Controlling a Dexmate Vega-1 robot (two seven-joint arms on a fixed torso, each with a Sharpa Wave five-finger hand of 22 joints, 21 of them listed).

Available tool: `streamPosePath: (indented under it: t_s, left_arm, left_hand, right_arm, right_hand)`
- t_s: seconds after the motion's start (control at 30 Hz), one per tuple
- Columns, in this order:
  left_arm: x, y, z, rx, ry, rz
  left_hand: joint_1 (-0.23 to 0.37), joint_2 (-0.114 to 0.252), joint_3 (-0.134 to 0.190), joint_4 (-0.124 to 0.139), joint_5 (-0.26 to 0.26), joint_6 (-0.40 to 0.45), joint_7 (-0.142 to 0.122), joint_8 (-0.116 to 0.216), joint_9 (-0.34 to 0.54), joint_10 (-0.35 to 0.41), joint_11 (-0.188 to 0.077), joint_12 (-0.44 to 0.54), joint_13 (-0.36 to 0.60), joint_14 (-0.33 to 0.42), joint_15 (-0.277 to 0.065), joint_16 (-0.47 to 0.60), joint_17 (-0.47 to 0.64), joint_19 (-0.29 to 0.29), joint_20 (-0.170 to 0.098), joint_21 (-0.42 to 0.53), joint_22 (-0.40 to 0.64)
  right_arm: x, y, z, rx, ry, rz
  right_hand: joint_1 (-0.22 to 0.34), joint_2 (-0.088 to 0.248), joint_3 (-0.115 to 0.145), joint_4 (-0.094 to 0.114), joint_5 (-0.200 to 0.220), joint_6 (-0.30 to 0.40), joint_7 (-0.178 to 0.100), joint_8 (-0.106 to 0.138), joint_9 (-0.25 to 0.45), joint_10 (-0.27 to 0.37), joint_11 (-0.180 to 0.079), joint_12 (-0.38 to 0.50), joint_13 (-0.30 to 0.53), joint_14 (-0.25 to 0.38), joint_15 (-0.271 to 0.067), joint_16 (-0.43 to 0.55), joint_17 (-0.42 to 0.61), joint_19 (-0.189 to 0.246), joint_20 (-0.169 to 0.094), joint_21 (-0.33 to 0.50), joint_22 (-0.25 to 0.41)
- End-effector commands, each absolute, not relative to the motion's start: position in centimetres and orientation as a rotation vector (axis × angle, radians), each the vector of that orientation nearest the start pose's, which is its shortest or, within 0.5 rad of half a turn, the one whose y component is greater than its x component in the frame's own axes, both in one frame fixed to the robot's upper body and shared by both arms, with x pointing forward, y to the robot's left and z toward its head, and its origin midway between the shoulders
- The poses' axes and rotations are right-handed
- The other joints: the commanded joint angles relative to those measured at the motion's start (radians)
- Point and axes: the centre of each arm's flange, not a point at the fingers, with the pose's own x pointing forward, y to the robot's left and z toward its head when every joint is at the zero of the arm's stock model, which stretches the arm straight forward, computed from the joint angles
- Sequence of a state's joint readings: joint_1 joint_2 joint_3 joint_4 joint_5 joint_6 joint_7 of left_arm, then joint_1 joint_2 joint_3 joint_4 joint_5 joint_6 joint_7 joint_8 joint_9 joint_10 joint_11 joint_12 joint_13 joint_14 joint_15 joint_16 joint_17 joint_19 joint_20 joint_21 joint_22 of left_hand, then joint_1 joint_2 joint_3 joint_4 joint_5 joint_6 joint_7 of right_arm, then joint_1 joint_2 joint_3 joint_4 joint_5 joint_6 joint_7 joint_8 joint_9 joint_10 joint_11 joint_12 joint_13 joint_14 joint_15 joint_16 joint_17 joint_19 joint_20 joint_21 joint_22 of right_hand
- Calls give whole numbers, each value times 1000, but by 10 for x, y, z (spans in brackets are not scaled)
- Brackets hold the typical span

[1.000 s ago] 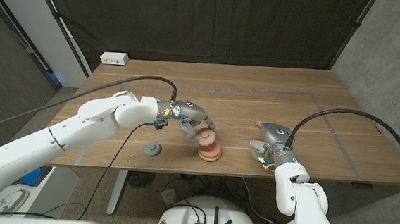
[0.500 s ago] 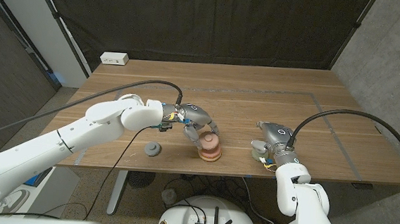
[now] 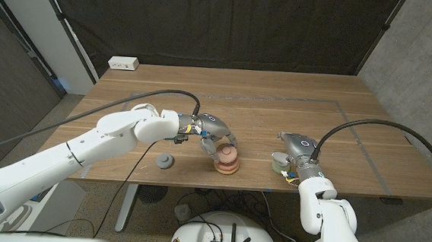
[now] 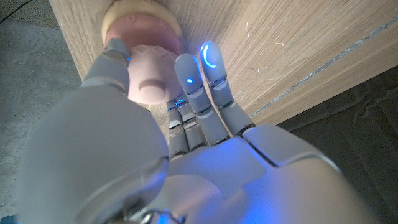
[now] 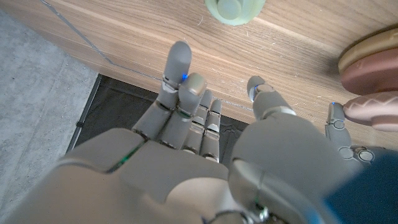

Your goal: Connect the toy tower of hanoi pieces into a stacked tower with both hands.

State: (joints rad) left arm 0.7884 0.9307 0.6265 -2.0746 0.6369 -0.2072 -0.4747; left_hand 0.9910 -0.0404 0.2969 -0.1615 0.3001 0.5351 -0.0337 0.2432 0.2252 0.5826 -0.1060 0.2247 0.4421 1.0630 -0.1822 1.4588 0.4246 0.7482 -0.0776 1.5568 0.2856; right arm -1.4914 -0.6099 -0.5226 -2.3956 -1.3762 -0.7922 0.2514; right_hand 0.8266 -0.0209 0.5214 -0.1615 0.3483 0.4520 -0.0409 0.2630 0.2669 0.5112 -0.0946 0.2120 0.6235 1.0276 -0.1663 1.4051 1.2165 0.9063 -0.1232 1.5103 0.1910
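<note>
Since a second ago the left hand (image 3: 209, 131) has slid toward 3 o'clock, fingers (image 4: 188, 79) pinching the pink piece (image 4: 151, 76) over the stack (image 3: 226, 160); centre it before releasing, while the right hand (image 3: 289, 158) waits open-fingered.

The wooden table (image 3: 338, 122) bears a stacked tower (image 3: 227, 161), grey piece (image 3: 166, 161), perhaps a pale-green piece (image 5: 234, 9).

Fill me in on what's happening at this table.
The robot is stacking toy tower pieces. Its left hand holds a pink piece with its fingers over the brownish stack near the table's front edge. The right hand waits open beside a pale green piece. A grey piece lies apart.
</note>
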Motion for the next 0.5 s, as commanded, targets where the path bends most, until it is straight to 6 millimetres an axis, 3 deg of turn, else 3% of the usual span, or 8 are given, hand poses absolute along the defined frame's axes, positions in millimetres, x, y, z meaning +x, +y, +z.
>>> streamPosePath:
  t_s: [0.03, 0.5]
  left_arm:
    - [498, 119, -23, 1869, -800, -658]
    - [500, 118, -29, 1865, -785, -678]
  left_hand:
    - [0, 10, 0, 3, 3, 8, -2, -4, 2, 75, -70, 0, 6, 6, -37, 1, 4, -4, -131, -1, 4]
    - [2, 12, 2, 2, 4, 8, -2, -7, 2, 74, -69, -3, 8, 4, -37, -2, 2, -4, -131, 0, 4]
  right_arm:
    - [414, -181, -103, -1494, -308, -293]
    - [412, -183, -104, -1495, -308, -298]
  right_hand:
    - [1, 12, 7, 1, 4, 8, 0, -2, 3, 8, -3, -3, 1, 7, -51, 7, 3, 3, -93, 5, 4]
    - [2, 13, 9, 0, 5, 13, 0, -1, 3, 12, -6, -2, 2, 5, -51, 6, 1, 1, -93, 3, 2]
